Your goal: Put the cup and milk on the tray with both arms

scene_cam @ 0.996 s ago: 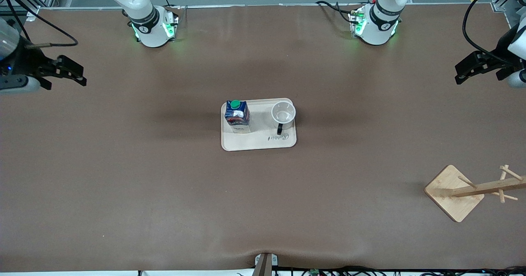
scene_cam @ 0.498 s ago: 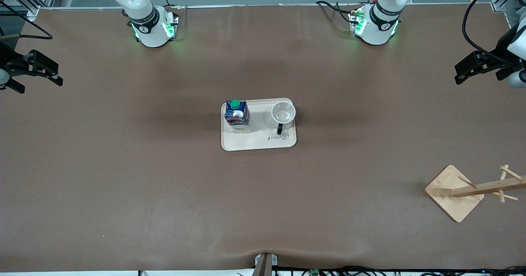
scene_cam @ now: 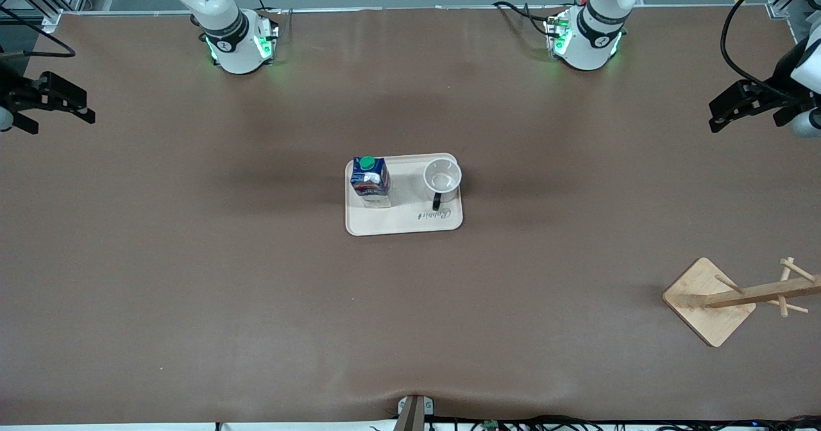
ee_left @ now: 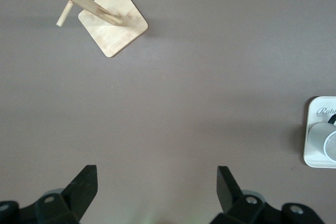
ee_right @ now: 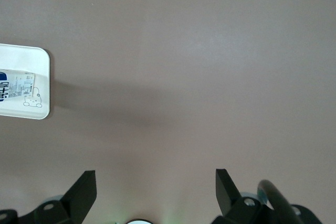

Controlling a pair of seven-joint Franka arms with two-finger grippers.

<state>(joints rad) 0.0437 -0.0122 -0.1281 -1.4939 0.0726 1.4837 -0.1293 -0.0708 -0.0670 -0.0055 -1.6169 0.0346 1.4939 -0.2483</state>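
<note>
Brown matte surface (scene_cam: 256,303) fills your front view, smooth with faint creases. At its middle sits the tray (scene_cam: 391,222), cream, rectangular, rounded corners, script lettering along the edge nearer the camera. On it you have the milk (scene_cam: 370,181), a boxy dark blue carton standing upright with a round green cap, toward the right arm's end of the tray. The cup (scene_cam: 442,178) stands upright on the tray toward the left arm's end, white and round, its black handle pointing at the camera. Carton and cup are apart. A wooden rack (scene_cam: 737,299), square pale base with a pegged post, stands well apart from the tray at the left arm's end, nearer the camera. The left tool (scene_cam: 721,107) hangs over the surface at the left arm's end, black fingers apart, holding nothing. The right tool (scene_cam: 80,101) hangs over the right arm's end, fingers likewise apart and empty. The left arm waits; the right arm is still slowly drawing back.

Left wrist view: you see the left tool (ee_left: 155,187) with its two black angular fingers spread wide over bare brown surface, the rack (ee_left: 107,19) and a corner of the tray (ee_left: 315,129) with part of the cup (ee_left: 328,145).

Right wrist view: the right tool (ee_right: 155,190) shows the same wide spread; the tray (ee_right: 44,77) corner carries the carton (ee_right: 13,87) and a small bear drawing.
</note>
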